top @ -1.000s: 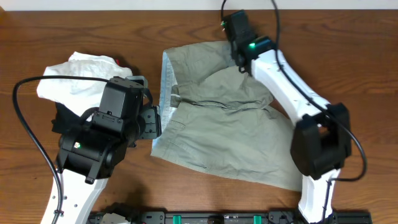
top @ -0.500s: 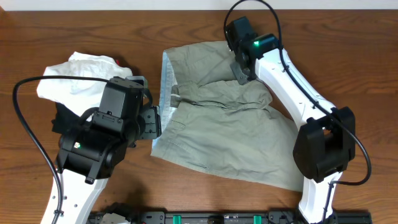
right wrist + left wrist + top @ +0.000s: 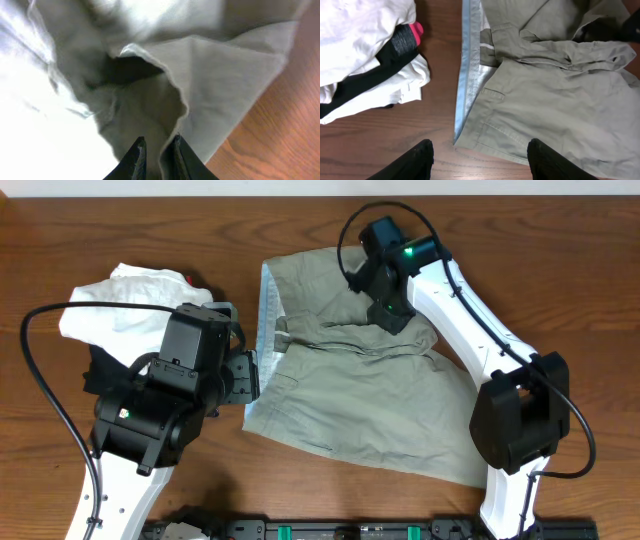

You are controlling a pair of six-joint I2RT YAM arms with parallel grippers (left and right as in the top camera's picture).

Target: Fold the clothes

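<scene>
The khaki grey-green shorts point(image 3: 360, 390) lie spread on the wooden table, with the pale blue inner waistband point(image 3: 266, 320) at their left edge. My right gripper point(image 3: 385, 305) is starting to open over the middle of the garment. My left gripper point(image 3: 240, 375) is open and empty beside the waistband; the left wrist view shows its fingers point(image 3: 480, 160) on either side of the shorts' lower left corner point(image 3: 470, 137).
A pile of white and black garments with a red bit point(image 3: 125, 305) lies at the left, also in the left wrist view point(image 3: 365, 55). Bare wood lies along the back edge and right of the shorts point(image 3: 590, 300).
My right gripper has moved from the shorts' far edge toward the middle of the garment, the shorts staying where they were. The left arm has not moved.
</scene>
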